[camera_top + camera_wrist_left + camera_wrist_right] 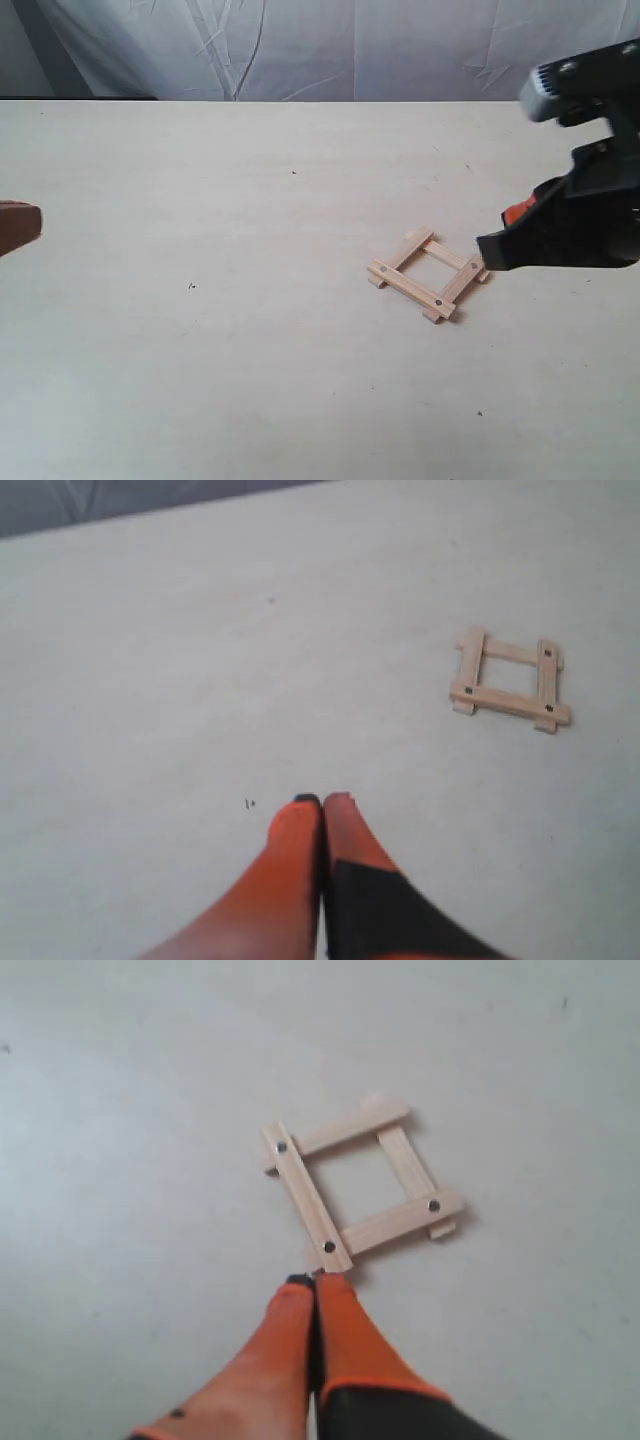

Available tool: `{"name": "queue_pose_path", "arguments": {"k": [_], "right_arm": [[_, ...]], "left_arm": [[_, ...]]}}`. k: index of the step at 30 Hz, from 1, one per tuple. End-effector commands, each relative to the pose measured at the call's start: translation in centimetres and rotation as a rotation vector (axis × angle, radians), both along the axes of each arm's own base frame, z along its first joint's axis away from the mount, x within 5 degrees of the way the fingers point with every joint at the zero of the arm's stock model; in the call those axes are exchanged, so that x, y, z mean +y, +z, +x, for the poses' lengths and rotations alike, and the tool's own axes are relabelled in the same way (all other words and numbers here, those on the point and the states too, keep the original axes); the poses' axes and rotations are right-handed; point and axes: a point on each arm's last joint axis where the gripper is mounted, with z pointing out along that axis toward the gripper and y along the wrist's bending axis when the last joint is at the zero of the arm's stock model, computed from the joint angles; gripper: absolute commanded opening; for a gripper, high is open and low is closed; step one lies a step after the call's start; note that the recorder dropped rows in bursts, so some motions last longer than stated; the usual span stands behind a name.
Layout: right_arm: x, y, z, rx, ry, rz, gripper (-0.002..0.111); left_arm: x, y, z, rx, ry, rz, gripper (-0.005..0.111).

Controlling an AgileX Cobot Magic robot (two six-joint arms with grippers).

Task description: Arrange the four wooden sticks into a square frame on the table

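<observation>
Four wooden sticks [304,1197] already form the square frame [410,286] on the desk [200,350], right fingers [285,1350] and left fingers [290,870] pressed together empty, so only retreat seems left.

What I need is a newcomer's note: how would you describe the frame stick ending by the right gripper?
On the pale table, right of centre in the exterior view, lies a small square frame of tan wood. The stick meant is its side nearest that camera. Unlike its neighbours, it overlaps both corners and shows a dark hole at each end.
</observation>
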Motion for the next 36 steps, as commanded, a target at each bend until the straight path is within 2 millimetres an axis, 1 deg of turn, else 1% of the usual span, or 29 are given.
{"name": "queue_pose_path", "arguments": {"k": [1, 3, 5, 9, 12, 17, 25, 30, 34, 36], "right_arm": [[-1.9, 1.6, -2.9, -0.221, 0.011, 0.133, -0.001], [-2.5, 1.5, -4.0, -0.319, 0.026, 0.188, -0.001], [-3.1, 1.1, -4.9, -0.400, 0.044, 0.209, -0.001], [-4.0, 0.6, -6.3, -0.442, 0.046, 0.228, -0.001], [-4.4, 1.0, -6.9, -0.466, 0.041, 0.248, -0.001], [-4.7, 1.3, -7.3, -0.489, 0.041, 0.262, -0.001], [-4.7, 1.3, -7.3, -0.492, 0.041, 0.263, -0.001], [-5.2, 1.3, -8.1, -0.518, 0.036, 0.285, -0.001], [-6.3, 0.5, -8.5, -0.538, -0.042, 0.282, -0.001], [-7.0, -0.4, -8.6, -0.550, -0.109, 0.265, -0.001]], "left_arm": [[0.7, 1.2, -2.4, -0.173, 0.028, -0.021, 0.000], [1.0, 1.4, -3.0, -0.260, 0.051, -0.041, 0.000], [1.3, 1.0, -3.2, -0.320, 0.074, -0.052, 0.000], [1.3, 0.1, -3.3, -0.312, 0.078, -0.048, 0.000], [1.4, 0.0, -3.3, -0.305, 0.074, -0.033, 0.000], [1.4, 0.0, -3.3, -0.306, 0.073, -0.029, 0.000], [1.4, 0.0, -3.3, -0.308, 0.073, -0.021, 0.000], [1.4, 0.0, -3.3, -0.309, 0.073, -0.019, 0.000], [1.4, 0.0, -3.3, -0.309, 0.073, -0.019, 0.000], [1.4, 0.0, -3.3, -0.309, 0.073, -0.019, 0.000]]}}
